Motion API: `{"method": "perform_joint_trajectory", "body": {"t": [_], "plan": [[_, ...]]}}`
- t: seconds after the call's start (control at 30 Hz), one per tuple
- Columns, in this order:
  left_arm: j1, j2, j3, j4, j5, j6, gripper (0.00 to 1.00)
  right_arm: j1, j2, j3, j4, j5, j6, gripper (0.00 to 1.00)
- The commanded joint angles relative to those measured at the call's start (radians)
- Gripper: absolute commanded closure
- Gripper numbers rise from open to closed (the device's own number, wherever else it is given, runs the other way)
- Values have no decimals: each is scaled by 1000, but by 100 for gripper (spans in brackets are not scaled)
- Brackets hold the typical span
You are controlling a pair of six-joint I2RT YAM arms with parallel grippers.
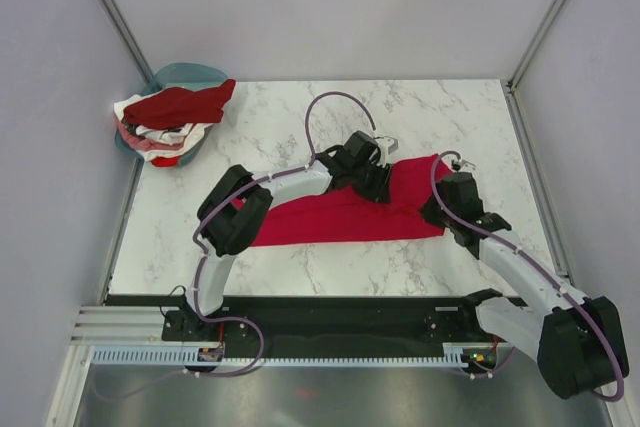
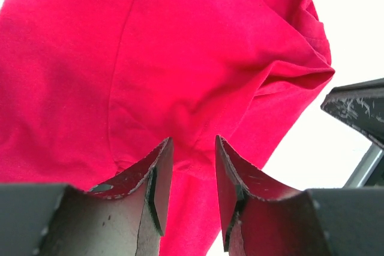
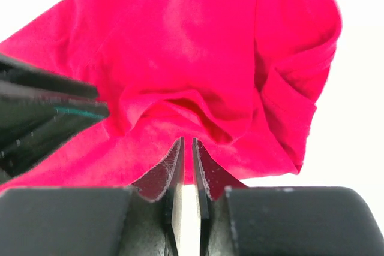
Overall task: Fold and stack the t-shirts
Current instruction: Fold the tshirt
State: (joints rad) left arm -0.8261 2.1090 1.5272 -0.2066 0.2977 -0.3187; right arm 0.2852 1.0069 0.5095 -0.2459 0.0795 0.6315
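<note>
right gripper (image 3: 186, 141) is pinching the crimson shirt (image 1: 340, 217); left gripper (image 2: 192, 139) is hanging open, so it could be slipping out.

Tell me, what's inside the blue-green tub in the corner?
A heap of t-shirts: a dark red shirt on top, white and pinkish cloth beneath. The teal tub is nearly buried, so anything under the heap is hidden.

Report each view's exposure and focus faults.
Top external: even light, sharp, marble table veins legible, barely any shadow. Left wrist: table blown to white at right, crimson t-shirt heavily saturated, folds readable. Right wrist: background blown white, shirt texture soft.
</note>
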Motion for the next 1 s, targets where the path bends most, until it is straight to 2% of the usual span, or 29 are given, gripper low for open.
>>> {"method": "perform_joint_trajectory", "body": {"t": [0.0,0.1,0.2,0.23,0.37,0.43,0.6,0.67,0.77,0.97], "plan": [[-2,9,39,15,49,44,59,-1,51,107,-12,92,-7,82],[-4,25,54,-2,73,44,60,-1,154,182,-9,149,-13,83],[-2,52,106,-95,61,53,72,-4,257,241,-6,186,-13,84],[-2,68,119,-117,26,55,80,-3,300,251,-4,187,-10,85],[2,101,160,-233,-55,43,95,-3,374,247,14,163,2,88],[2,100,168,-276,-77,36,98,-3,381,213,37,134,5,89],[4,52,143,-306,-118,41,98,-1,303,81,66,52,-1,92],[5,46,136,-313,-123,41,98,-1,180,22,51,52,-6,91],[8,54,145,-329,-121,41,98,-1,95,-37,28,52,10,91],[12,16,123,-317,-85,43,95,-1,39,-54,3,81,60,85]]}}
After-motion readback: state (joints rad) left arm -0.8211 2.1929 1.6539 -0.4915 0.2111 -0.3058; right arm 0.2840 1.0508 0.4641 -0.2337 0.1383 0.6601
